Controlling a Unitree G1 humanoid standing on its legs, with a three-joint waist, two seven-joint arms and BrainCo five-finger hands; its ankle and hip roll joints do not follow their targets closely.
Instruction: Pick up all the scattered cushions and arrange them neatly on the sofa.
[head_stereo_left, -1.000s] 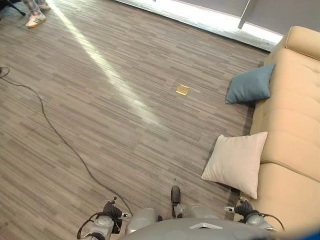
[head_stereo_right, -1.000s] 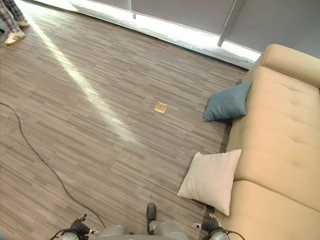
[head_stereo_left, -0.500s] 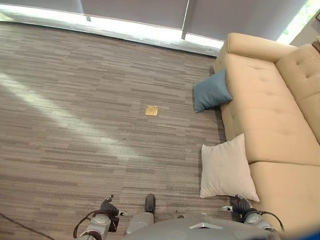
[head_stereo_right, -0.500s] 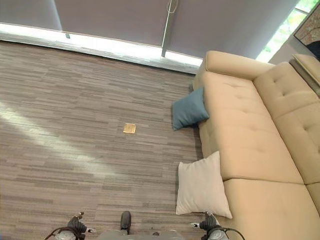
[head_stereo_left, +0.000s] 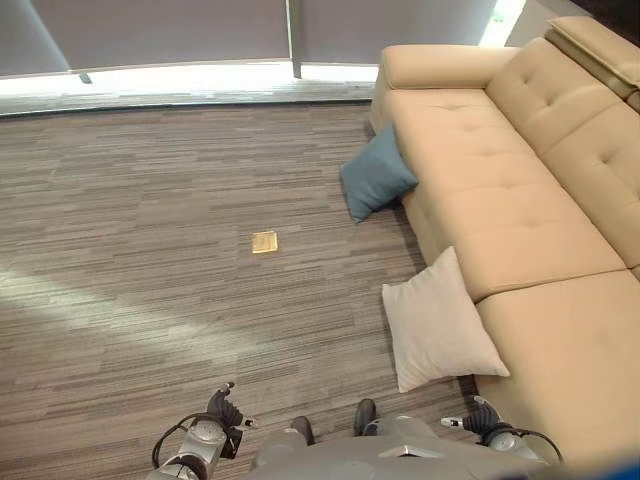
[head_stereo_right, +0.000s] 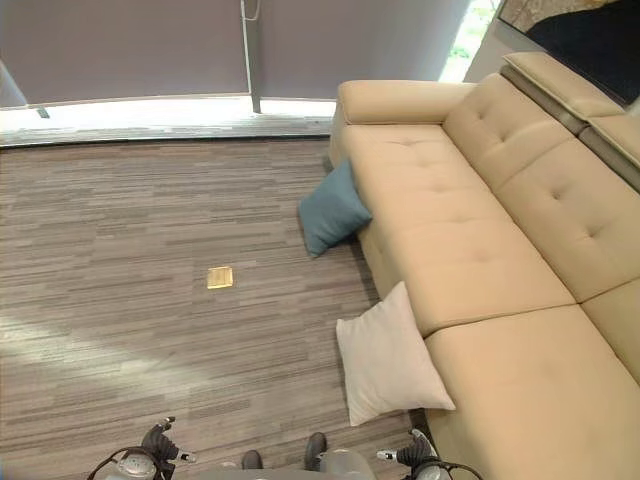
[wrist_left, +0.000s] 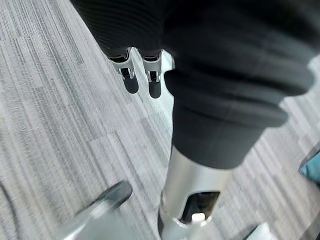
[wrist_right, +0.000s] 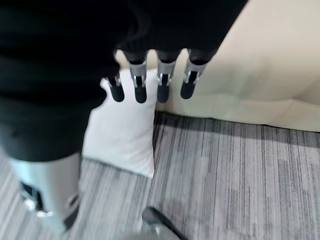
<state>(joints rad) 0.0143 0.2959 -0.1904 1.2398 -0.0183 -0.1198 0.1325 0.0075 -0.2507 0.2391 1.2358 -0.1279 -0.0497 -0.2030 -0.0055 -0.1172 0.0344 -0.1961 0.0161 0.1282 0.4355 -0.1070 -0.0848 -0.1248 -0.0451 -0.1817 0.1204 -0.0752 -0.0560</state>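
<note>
White cushion (head_stereo_left: 437, 325): leaning against the sofa (head_stereo_left: 520, 200) front with its lower edge on the floor (head_stereo_left: 150, 250), off the seat, so it is waiting to be lifted; it is the nearer one to the robot.
Blue cushion (head_stereo_left: 376, 175): propped the same way farther along the sofa front, well apart from the white one, also off the seat.
Right hand (wrist_right: 150, 82): hanging with fingers relaxed and straight, grasping nothing, above the floor near the white cushion, likely because no reach has begun.
Left hand (wrist_left: 142, 75): hanging over bare floor, fingers loose and empty.
Floor plate (head_stereo_left: 264, 241): lying flat on the floor, well apart from both cushions.
Stage: judged as the approach, nothing lifted yet.
</note>
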